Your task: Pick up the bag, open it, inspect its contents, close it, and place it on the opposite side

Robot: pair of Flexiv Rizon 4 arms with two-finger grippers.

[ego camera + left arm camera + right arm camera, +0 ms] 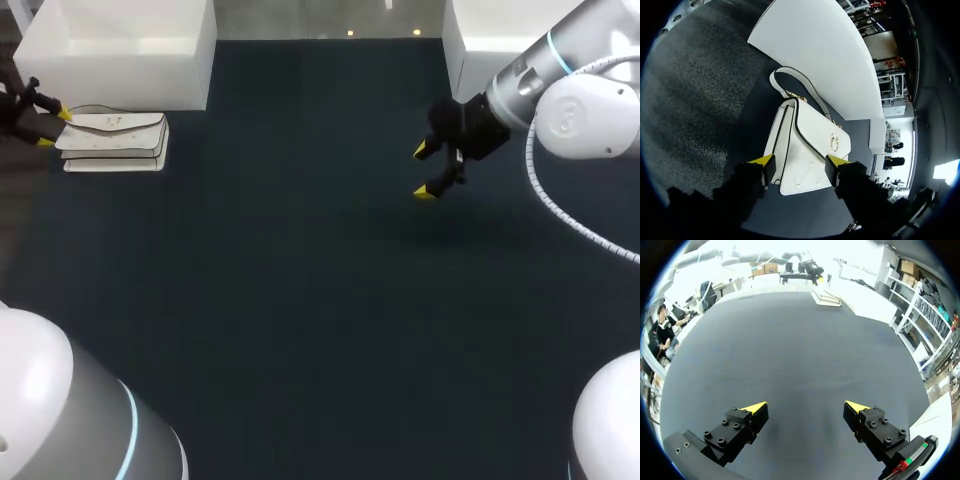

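- Two arms reach over a dark table [300,300], and only one of them is anywhere near the bag [112,140].
- That white bag lies flat at the table's far left corner, just in front of a white box [120,50], with its flap folded down over the front.
- Seen from the left wrist, the bag has dark trim along the flap's edge and a gold clasp [834,142] on the flap. Its strap [795,87] loops away toward the box.
- The left gripper [52,128] sits at the bag's outer end with its fingers spread, the yellow tips standing either side of that end.
- One tip looks to be right at the bag's corner and the other just off its edge. I can't make out whether either one actually touches.
- The right gripper [425,170] hangs above bare table on the far right side, well apart from the bag, its fingers spread wide.
- From the right wrist, the bag is only a small white shape far across the table, ahead of the fingers.
- A second white box [490,40] stands at the far right corner, close to the right arm.
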